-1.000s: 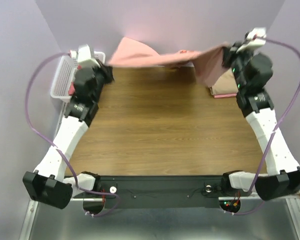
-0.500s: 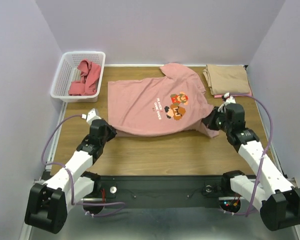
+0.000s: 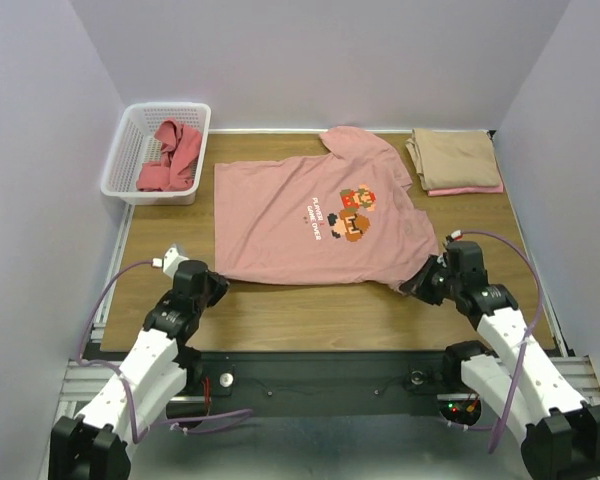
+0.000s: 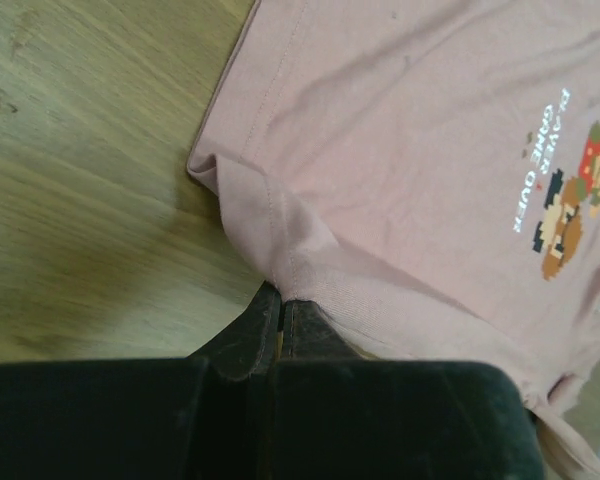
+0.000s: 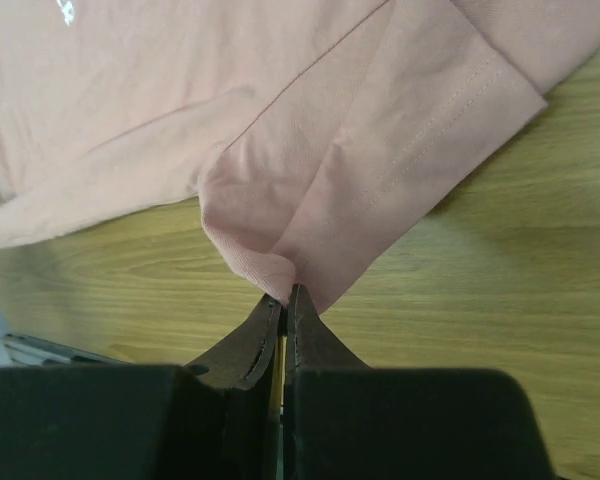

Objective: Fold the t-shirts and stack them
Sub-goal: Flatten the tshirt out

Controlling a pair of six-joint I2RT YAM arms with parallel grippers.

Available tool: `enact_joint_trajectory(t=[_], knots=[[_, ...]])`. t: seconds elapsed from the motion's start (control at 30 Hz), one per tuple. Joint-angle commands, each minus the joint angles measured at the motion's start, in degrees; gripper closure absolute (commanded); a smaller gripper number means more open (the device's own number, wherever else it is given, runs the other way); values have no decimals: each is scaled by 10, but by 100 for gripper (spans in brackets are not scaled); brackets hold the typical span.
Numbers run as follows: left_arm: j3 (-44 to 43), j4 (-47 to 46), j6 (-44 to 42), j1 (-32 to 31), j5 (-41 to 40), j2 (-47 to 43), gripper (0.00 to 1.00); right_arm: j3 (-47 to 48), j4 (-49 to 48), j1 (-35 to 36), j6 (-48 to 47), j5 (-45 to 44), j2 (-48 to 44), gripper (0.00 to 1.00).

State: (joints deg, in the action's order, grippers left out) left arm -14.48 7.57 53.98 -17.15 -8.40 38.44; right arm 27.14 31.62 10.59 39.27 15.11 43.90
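Top external: pink tee (image 3: 280, 215), centre, printed "PLAYER 1 GAME OVER"; left gripper (image 3: 218, 282), right gripper (image 3: 413, 285) clamped on its edge.

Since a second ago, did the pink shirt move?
Yes. The pink shirt came down from the far edge, past the basket, toward the near side and lies flat.

Pinched cloth, left gripper (image 4: 282, 305): the pink t-shirt (image 4: 410, 130) dives between the pressed-together tips, and that bit is out of sight.
Pinched cloth, right gripper (image 5: 283, 300): same here, the fold vanishes between the tips.
Shirt ahead of the jaws: cut off by the edges in both wrist views.
Chest text (image 3: 318, 218): small but readable from above.
Pink layer (image 3: 468, 190) under the tan t-shirt (image 3: 455, 157), beyond the right jaws: only an edge peeks out.
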Motion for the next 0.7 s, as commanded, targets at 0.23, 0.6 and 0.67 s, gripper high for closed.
enact_joint_trajectory(t=[0.23, 0.6, 0.67], knots=[[-31, 141, 68, 1, 14, -17, 100, 60, 130, 0, 106, -78, -86, 99], [-18, 165, 114, 1, 56, -26, 100, 6, 221, 0, 175, -63, -163, 95], [-19, 169, 113, 1, 59, -28, 100, -6, 226, -1, 180, -55, -174, 95]])
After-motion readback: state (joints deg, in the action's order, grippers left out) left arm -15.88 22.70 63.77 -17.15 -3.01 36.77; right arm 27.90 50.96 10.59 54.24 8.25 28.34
